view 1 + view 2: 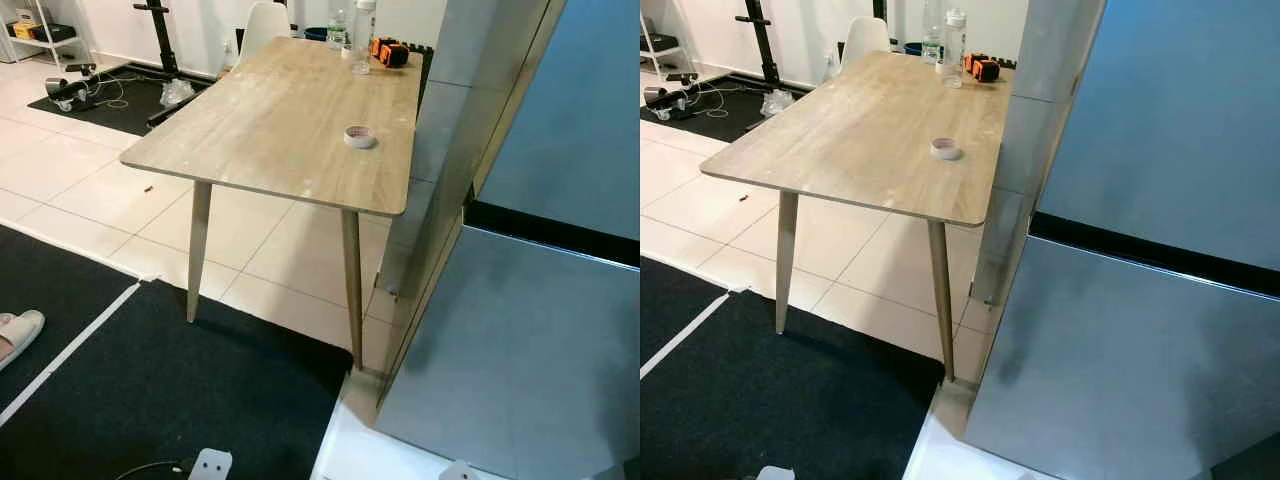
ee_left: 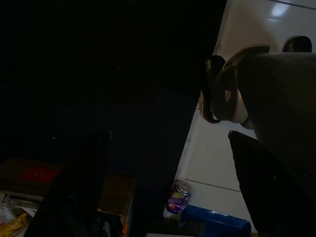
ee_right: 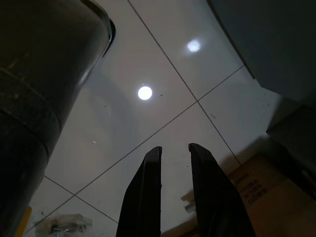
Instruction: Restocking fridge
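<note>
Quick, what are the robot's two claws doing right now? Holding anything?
Left gripper: fingers wide open, holding nothing, hanging in a dark spot.
Right gripper: fingers slightly apart, holding nothing, pointing at the tiled floor.

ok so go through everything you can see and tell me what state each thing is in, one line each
fridge: both doors closed.
roll of tape: lying flat on the table.
bottles: upright at the table's far end.
white chair: upright, at the table's far end.
right hand: fingers slightly apart, holding nothing, pointing at the tiled floor.
left hand: fingers wide apart, holding nothing, in shadow.
</note>
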Robot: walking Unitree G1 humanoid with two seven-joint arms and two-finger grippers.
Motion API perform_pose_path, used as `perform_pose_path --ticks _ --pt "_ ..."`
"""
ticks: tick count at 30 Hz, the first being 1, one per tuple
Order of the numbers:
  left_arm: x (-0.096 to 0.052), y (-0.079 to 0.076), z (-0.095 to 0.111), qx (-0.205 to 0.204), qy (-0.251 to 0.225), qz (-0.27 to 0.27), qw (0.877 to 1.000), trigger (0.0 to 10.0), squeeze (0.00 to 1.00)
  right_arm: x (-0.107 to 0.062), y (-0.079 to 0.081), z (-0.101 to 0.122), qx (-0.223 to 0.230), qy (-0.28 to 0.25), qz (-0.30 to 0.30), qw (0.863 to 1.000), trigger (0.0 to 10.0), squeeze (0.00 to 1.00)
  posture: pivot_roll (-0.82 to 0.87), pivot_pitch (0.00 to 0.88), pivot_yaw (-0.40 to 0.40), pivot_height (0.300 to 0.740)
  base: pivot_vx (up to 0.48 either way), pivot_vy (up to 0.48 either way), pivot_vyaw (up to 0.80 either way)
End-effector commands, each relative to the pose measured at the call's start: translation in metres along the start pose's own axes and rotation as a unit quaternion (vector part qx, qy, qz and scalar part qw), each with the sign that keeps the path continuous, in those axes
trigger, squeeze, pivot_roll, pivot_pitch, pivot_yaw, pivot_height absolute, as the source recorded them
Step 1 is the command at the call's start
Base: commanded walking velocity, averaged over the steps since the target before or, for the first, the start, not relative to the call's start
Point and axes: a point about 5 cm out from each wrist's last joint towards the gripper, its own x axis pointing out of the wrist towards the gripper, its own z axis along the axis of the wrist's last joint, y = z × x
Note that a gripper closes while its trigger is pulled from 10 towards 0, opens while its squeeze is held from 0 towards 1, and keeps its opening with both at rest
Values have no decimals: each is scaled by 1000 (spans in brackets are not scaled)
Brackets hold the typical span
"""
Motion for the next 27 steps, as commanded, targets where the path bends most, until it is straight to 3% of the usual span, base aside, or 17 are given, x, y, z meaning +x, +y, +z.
perform_pose_path --ticks 1,27 --pt "0 0 0 -5 1 2 1000 10000 0 0 -4 2 10 -3 -6 1000 10000 0 37 0 -62 740 0 0 0" --pt "0 0 0 -8 2 4 1000 10000 0 0 -3 -2 28 9 6 1000 10000 0 15 0 -35 740 0 0 0"
